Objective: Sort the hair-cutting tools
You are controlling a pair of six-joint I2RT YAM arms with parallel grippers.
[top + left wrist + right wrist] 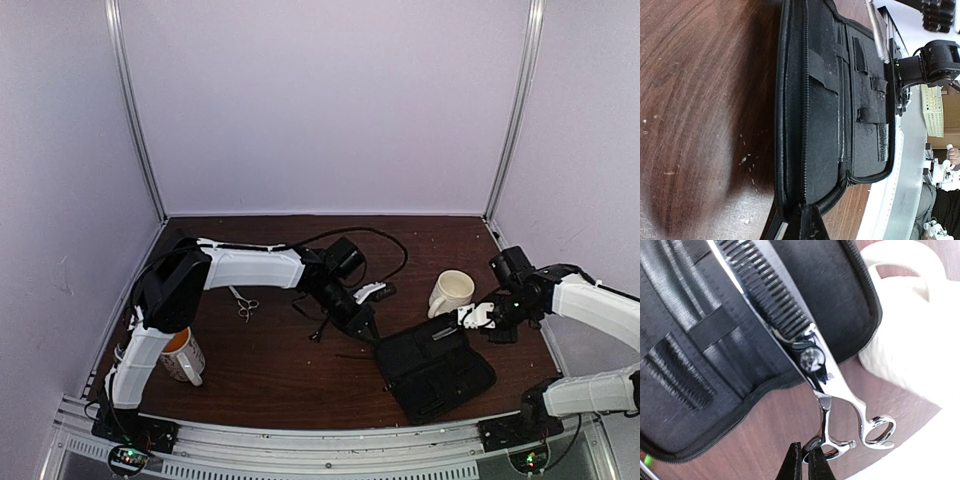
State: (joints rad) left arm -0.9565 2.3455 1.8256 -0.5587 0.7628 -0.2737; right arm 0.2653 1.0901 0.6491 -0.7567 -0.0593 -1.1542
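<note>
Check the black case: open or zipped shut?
Open: the case lies spread flat, inner elastic loops exposed, with the scissors reaching over its lining.

The scissors (812,360) by my right gripper (802,465) are shiny silver metal, smooth like a mirror, with 1 dark screw. The case (700,355) is black cloth, dull and a bit rough. The table (700,100) is smooth brown wood with lines. The mug (905,330) at the right looks white and smooth.

No text, label, brand or number can be read; the scissors (812,360) bear a dark mark beside their pivot screw, too blurred to read.
</note>
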